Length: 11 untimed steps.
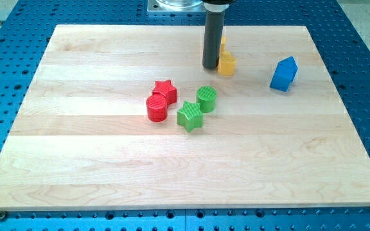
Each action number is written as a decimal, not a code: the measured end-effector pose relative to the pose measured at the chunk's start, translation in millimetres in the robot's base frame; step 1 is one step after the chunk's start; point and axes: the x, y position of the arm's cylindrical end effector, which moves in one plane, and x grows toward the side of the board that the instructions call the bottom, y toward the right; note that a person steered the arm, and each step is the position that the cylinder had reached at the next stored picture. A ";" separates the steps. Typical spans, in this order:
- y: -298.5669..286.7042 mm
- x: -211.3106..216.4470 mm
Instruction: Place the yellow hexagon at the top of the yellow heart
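Item: my tip [211, 67], rod only, no pincer present. It touched the left of yellow hexagon [227, 64]; second yellow block [223, 43] behind, partly hidden, near the tabletop [76, 160] top edge.

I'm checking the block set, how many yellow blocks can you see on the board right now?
2, both at the view's top: one yellow block just right of my tip, another yellow block behind it, mostly hidden by the rod. Shapes are unclear.

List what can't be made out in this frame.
- Camera view: my tip and rod hide part of the yellow block; hexagon or heart unclear.
- A second yellow block behind is mostly covered; shape unreadable.
- Whether tip touches either: cannot tell.
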 end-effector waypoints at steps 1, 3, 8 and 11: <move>-1.4 6.2; -15.8 -20.3; 40.3 -72.2; -5.8 -91.7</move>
